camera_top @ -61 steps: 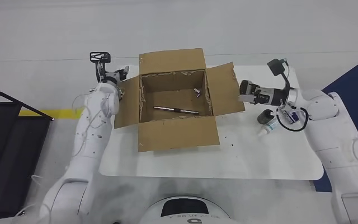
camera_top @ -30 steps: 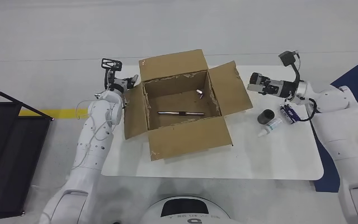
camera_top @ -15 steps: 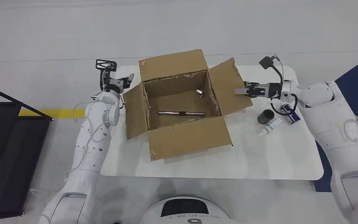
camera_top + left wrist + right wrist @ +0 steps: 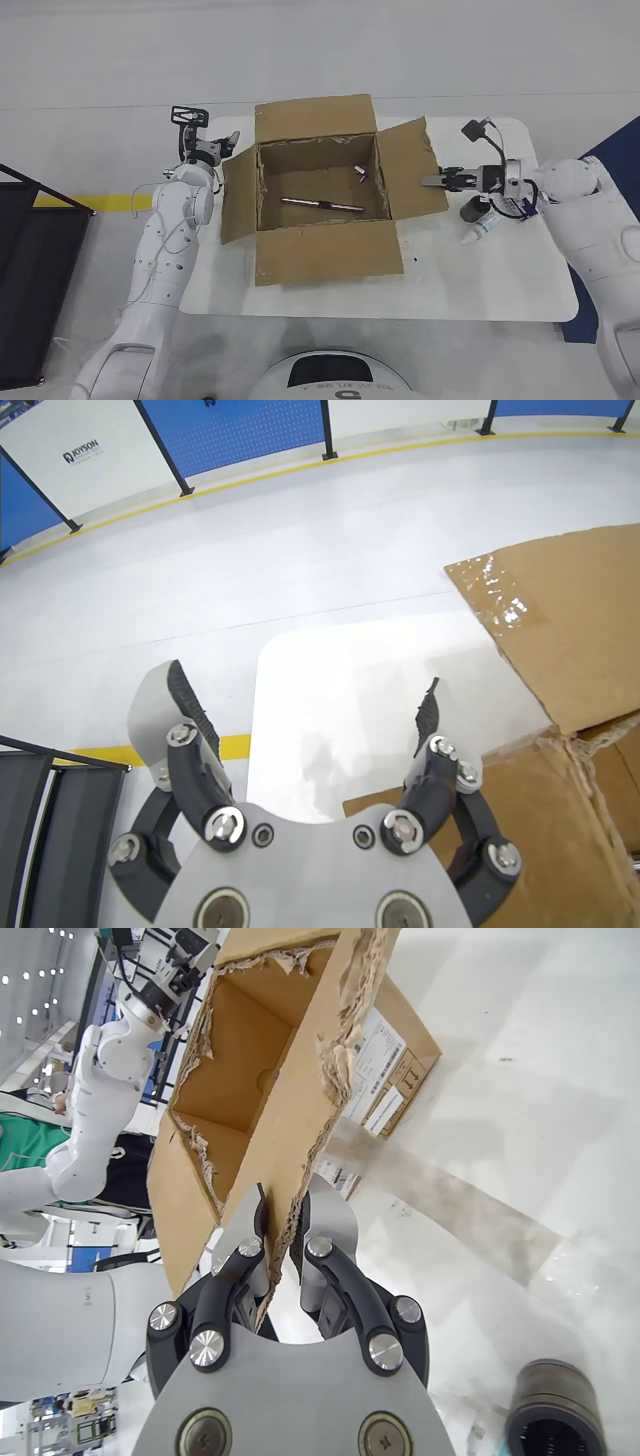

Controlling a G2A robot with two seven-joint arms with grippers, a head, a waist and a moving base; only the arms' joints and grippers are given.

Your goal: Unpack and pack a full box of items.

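An open cardboard box (image 4: 320, 190) sits on the white table (image 4: 480, 280). Inside it lie a thin metal rod (image 4: 322, 204) and a small metallic piece (image 4: 361, 173). My right gripper (image 4: 432, 181) is shut on the torn edge of the box's right flap (image 4: 310, 1103), one finger on each side, as the right wrist view (image 4: 280, 1223) shows. My left gripper (image 4: 215, 140) is open with nothing in it over the table's far left corner, just outside the left flap (image 4: 565, 615); its fingers (image 4: 192, 705) are spread wide.
A black cylinder (image 4: 474, 209), also in the right wrist view (image 4: 552, 1403), a small white bottle (image 4: 480, 228) and a blue-white packet (image 4: 520, 205) lie on the table right of the box. A dark rack (image 4: 30, 260) stands on the floor at the left.
The right gripper came in to the right flap, moved down and a little toward the robot, then shut on it; the box turned squarer to the table. The left arm stayed near the left flap.
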